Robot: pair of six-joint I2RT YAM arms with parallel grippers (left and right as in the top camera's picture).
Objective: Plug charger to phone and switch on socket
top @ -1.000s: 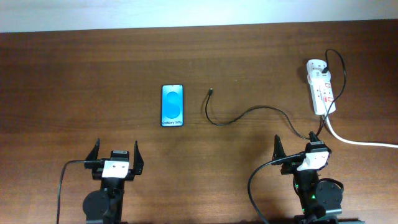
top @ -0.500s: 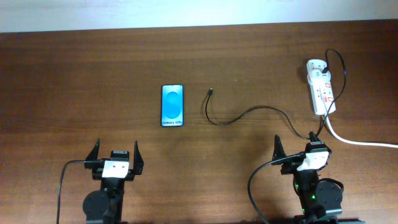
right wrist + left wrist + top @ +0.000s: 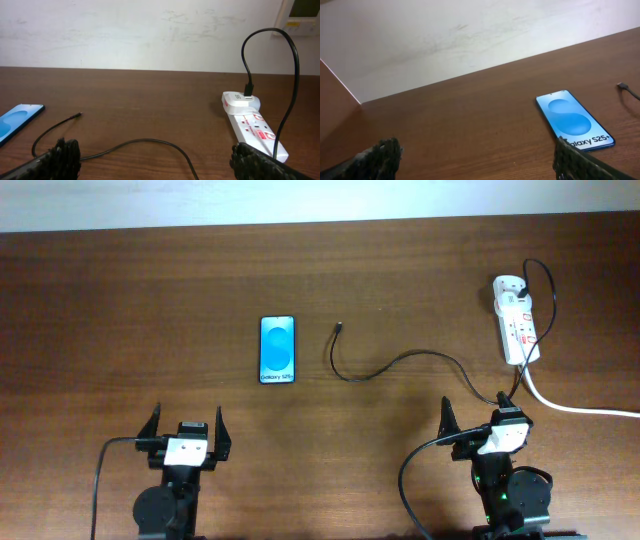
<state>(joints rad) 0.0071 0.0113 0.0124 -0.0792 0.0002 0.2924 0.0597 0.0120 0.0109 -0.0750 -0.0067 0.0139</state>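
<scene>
Gaping wide, holding nothing: left gripper (image 3: pixel 187 416), right gripper (image 3: pixel 479 413), both at near edge. Lying in the middle: phone (image 3: pixel 278 349) (screen up, blue), charger (image 3: pixel 420 353) tip just right of it, not touching. Far right: socket (image 3: pixel 517 326), charger plugged in.

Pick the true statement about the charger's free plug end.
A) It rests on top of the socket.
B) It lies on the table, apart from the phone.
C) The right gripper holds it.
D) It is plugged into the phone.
B: the charger's plug lies loose on the table, with a clear gap to the phone, on the phone's side toward the socket.
</scene>
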